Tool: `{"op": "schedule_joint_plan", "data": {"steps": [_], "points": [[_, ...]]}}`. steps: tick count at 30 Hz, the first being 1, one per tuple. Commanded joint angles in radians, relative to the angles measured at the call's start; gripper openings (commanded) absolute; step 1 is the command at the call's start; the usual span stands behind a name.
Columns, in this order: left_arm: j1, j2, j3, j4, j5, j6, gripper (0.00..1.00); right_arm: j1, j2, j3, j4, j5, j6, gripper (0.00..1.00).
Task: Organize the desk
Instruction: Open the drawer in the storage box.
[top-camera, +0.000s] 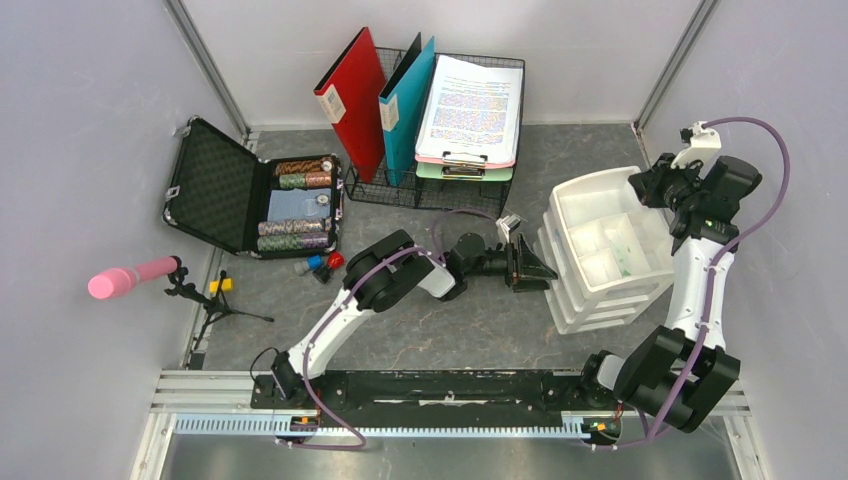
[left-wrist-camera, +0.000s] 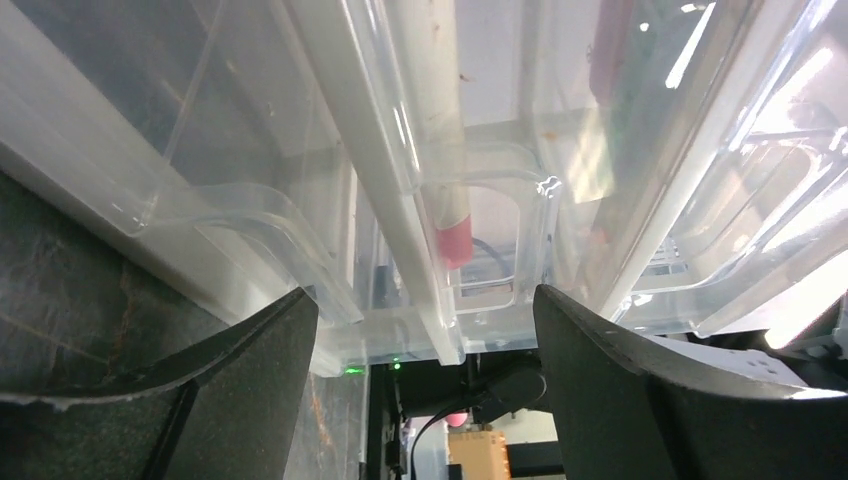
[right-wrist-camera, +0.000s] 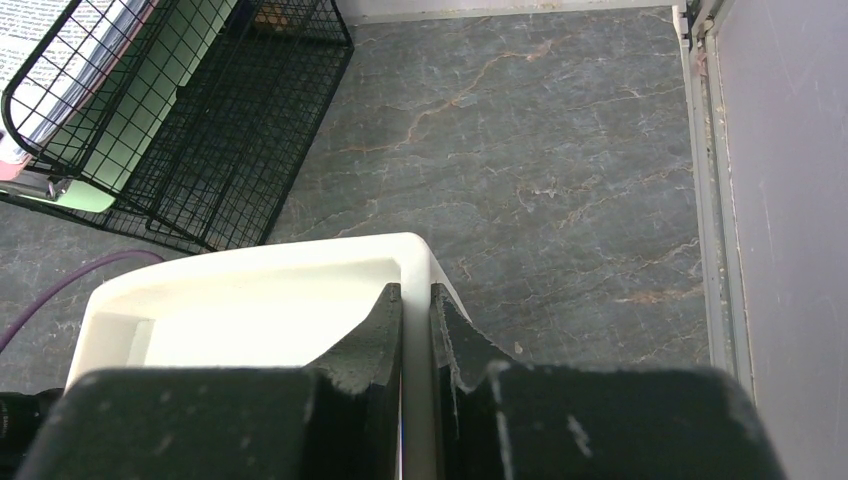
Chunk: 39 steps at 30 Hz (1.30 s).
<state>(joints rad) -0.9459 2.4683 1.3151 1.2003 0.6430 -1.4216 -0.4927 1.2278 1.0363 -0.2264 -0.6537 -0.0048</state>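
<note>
The desk (top-camera: 480, 320) is a dark-grey stone-look tabletop; it also shows in the right wrist view (right-wrist-camera: 560, 150). A white stack of drawers (top-camera: 600, 250) stands on it at the right, its top tray open and divided. My right gripper (top-camera: 665, 190) is shut on the tray's far rim (right-wrist-camera: 300, 260), one finger inside and one outside (right-wrist-camera: 416, 292). My left gripper (top-camera: 535, 265) is open and empty, level with the drawer fronts. In the left wrist view (left-wrist-camera: 425, 310) the clear drawer fronts (left-wrist-camera: 480, 200) fill the frame, and a pink-tipped item (left-wrist-camera: 455, 235) lies inside one.
A black wire rack (top-camera: 440, 180) at the back holds a red folder (top-camera: 350, 100), a teal folder and a clipboard with paper (top-camera: 470, 110). An open black case (top-camera: 250, 200) holds chips. Small red and blue items (top-camera: 320, 263) lie beside it. A pink microphone (top-camera: 130, 280) stands left. The rail (top-camera: 450, 400) runs along the near edge.
</note>
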Motion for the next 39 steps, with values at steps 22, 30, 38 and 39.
{"op": "schedule_joint_plan", "data": {"steps": [22,30,38,39], "points": [[-0.008,-0.039,-0.036,0.334,0.018,-0.173,0.68,0.005,0.106,-0.113,-0.078,-0.012,-0.088,0.0],[0.015,-0.157,-0.195,0.328,0.056,-0.095,0.67,-0.001,0.124,-0.073,-0.115,-0.004,-0.139,0.0],[0.057,-0.257,-0.318,0.257,0.098,0.033,0.67,-0.001,0.109,-0.067,-0.132,0.022,-0.184,0.0],[0.06,-0.264,-0.328,0.239,0.099,0.05,0.67,0.0,0.105,-0.069,-0.133,0.023,-0.188,0.0]]}}
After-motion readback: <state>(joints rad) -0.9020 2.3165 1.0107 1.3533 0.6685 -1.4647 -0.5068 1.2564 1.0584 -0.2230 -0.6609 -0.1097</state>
